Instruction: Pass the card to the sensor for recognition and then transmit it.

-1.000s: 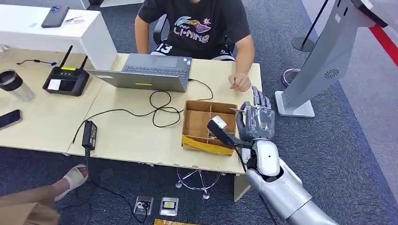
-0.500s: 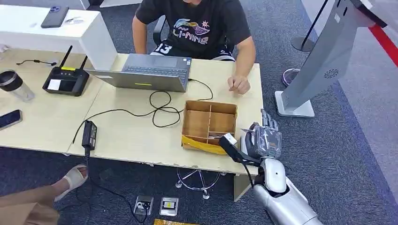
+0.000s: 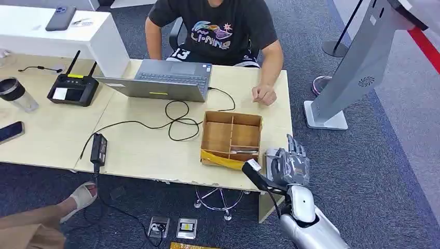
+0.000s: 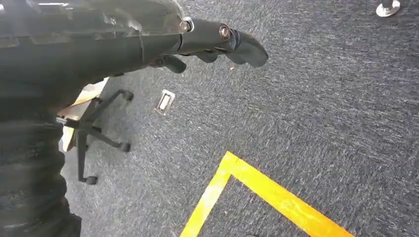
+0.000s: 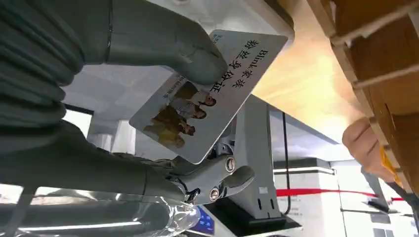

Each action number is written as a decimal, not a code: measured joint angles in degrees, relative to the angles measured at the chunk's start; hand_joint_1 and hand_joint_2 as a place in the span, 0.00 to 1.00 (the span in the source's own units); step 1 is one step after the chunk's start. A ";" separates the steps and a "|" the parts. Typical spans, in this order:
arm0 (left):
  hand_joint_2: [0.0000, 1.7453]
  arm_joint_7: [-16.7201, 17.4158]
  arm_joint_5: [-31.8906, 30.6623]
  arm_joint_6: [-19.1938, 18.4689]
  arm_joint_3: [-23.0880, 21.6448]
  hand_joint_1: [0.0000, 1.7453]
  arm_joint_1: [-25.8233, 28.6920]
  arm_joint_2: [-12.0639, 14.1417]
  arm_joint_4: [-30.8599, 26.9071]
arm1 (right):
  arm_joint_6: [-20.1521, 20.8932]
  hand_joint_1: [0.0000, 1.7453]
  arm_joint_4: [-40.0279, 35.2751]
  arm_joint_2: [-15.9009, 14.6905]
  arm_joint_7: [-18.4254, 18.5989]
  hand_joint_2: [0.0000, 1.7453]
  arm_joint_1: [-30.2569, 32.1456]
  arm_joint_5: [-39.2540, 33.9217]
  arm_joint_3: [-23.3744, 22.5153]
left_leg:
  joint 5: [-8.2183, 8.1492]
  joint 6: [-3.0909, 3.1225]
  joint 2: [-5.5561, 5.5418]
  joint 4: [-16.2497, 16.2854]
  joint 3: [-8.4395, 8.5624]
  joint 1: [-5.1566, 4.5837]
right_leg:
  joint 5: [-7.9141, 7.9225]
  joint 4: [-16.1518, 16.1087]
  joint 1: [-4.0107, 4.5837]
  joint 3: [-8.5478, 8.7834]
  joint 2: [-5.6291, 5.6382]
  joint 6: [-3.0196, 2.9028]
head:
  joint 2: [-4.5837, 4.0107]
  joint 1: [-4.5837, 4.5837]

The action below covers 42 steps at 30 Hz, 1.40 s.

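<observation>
Beside the table [image 3: 155,150], right hand [image 3: 288,165] pinches the card [image 5: 210,94].

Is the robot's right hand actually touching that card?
Touching. The right wrist view shows the right hand pinching the card, thumb pressed on its printed face and fingers behind it.

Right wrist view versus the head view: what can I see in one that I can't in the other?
The right wrist view gives the close-up: the card pinched under the thick thumb, its printed characters and a photo of people facing the camera.

The head view gives the whole scene: the laptop, the black router, the tangled cable, and the seated person's shirt.

Both show the right hand, the wooden divided box, the tabletop, the person's hand and the grey sensor stand.
</observation>
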 joint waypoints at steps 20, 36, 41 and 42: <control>1.00 0.04 0.72 0.00 1.27 0.00 0.70 0.37 0.00 | -0.37 0.94 0.76 0.70 -0.17 1.00 0.12 0.63 0.11 | 0.00 0.00 -0.01 0.00 0.01 0.00 | 0.00 0.00 0.00 0.04 -0.01 0.00 | 0.00 -0.02; 1.00 0.13 -0.02 0.00 1.29 0.00 0.95 0.66 0.00 | -4.94 0.97 -6.88 1.27 -0.87 1.00 -5.35 5.11 -0.09 | 0.01 0.00 0.00 0.01 0.01 0.00 | 0.01 0.02 0.00 0.04 0.00 0.00 | 0.00 -0.02; 1.00 1.22 -1.20 -0.02 1.29 0.00 0.88 0.77 0.00 | -3.41 1.00 -14.06 1.99 -1.46 1.00 -9.12 7.87 -0.07 | 0.01 0.00 0.00 0.00 0.03 0.00 | 0.01 0.03 0.00 0.05 0.01 0.00 | 0.00 0.00; 1.00 1.33 -1.42 0.00 1.29 0.00 0.88 0.79 0.00 | -2.77 1.00 -15.33 2.25 -1.66 1.00 -10.06 8.13 -0.04 | 0.01 0.00 0.00 0.00 0.02 0.00 | 0.01 0.03 0.00 0.04 0.01 0.00 | 0.00 0.00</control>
